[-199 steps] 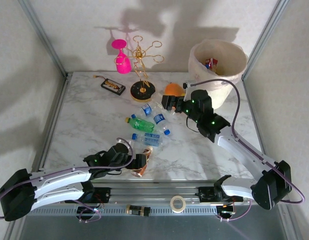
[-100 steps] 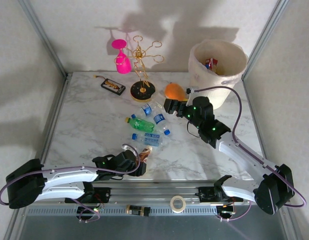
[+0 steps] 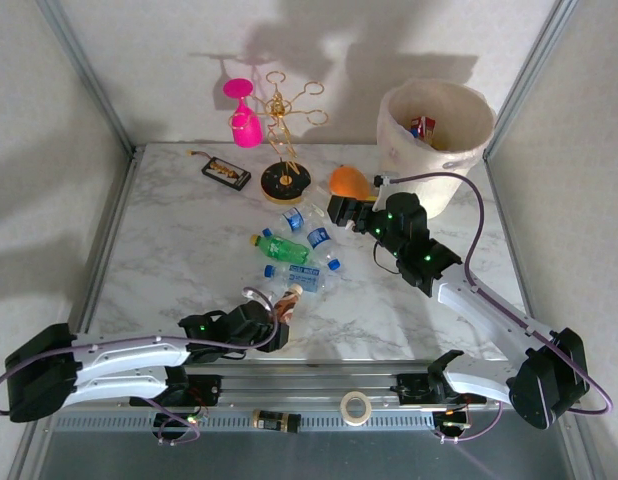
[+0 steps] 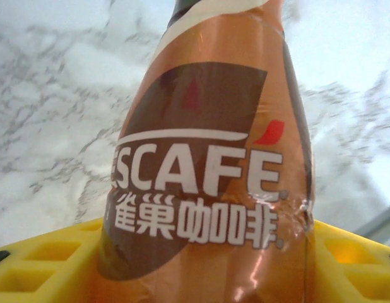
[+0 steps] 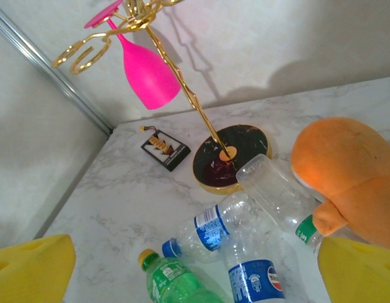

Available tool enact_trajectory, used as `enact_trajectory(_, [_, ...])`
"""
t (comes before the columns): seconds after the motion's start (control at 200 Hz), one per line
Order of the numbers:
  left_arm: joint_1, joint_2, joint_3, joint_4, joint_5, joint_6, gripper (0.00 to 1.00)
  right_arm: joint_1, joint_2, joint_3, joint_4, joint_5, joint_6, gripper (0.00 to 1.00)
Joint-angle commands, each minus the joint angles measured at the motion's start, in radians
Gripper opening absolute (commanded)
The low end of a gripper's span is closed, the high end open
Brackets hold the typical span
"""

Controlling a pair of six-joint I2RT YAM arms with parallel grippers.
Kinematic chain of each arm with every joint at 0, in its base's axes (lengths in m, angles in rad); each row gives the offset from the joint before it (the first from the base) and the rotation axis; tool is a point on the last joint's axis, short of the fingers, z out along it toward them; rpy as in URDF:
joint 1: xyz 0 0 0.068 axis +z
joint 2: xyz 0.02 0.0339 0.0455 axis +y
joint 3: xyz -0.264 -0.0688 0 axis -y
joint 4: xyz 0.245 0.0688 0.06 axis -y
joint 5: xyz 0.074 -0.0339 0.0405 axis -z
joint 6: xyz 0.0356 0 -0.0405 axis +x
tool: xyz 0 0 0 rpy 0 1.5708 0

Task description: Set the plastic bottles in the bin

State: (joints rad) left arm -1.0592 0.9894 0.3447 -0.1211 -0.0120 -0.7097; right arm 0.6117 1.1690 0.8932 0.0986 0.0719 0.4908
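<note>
Left wrist view tells you most: the left gripper (image 3: 276, 322) has its yellow fingers (image 4: 37, 262) clenched on the brown bottle (image 4: 207, 164), one on each side of the labelled body, likely because that broad middle gives the firmest hold for a carry. That bottle sits by the table's near edge, left of centre, well apart from the bin (image 3: 397, 140) at far right. Your right gripper (image 3: 339, 211) hangs with jaws spread and empty over the clear bottles (image 5: 214, 228) and green bottle (image 5: 173, 279), just beside the orange toy (image 5: 346, 170), probably staged for a next pick. Cap and base of the brown bottle are cut off, so you can't judge how deep the grip sits, and what lies inside the bin is too small to name.
</note>
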Motion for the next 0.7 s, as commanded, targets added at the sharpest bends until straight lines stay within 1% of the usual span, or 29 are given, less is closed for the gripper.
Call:
enact_trajectory(0.0, [-0.007,-0.09,0.012,0.008,-0.036,0.051,0.49,0.005,-0.023,-0.02,0.069,0.017,0.025,0.99])
enact_trajectory(0.105, [-0.006,-0.157,0.024,0.037,-0.117,0.058,0.49,0.005,-0.015,-0.028,0.098,-0.014,0.031,0.99])
enact_trajectory(0.21, [-0.001,-0.19,0.024,0.138,-0.209,0.058,0.49,0.005,-0.007,-0.031,0.126,-0.073,0.031,0.99])
enact_trajectory(0.27, [0.005,-0.184,0.022,0.218,-0.242,0.077,0.49,0.005,0.0,-0.036,0.159,-0.122,0.031,0.99])
enact_trajectory(0.396, [0.04,-0.114,0.058,0.331,-0.292,0.13,0.48,0.005,0.028,-0.02,0.194,-0.247,0.043,0.99])
enact_trajectory(0.506, [0.081,-0.049,0.096,0.442,-0.294,0.167,0.47,0.006,0.066,-0.001,0.226,-0.357,0.068,0.99])
enact_trajectory(0.536, [0.091,-0.033,0.105,0.497,-0.286,0.179,0.47,0.009,0.078,0.001,0.241,-0.383,0.078,0.99])
enact_trajectory(0.606, [0.114,0.003,0.13,0.568,-0.254,0.203,0.47,0.014,0.1,0.004,0.272,-0.423,0.104,0.98])
enact_trajectory(0.696, [0.142,0.06,0.18,0.606,-0.208,0.238,0.47,0.026,0.124,0.011,0.3,-0.464,0.124,0.96])
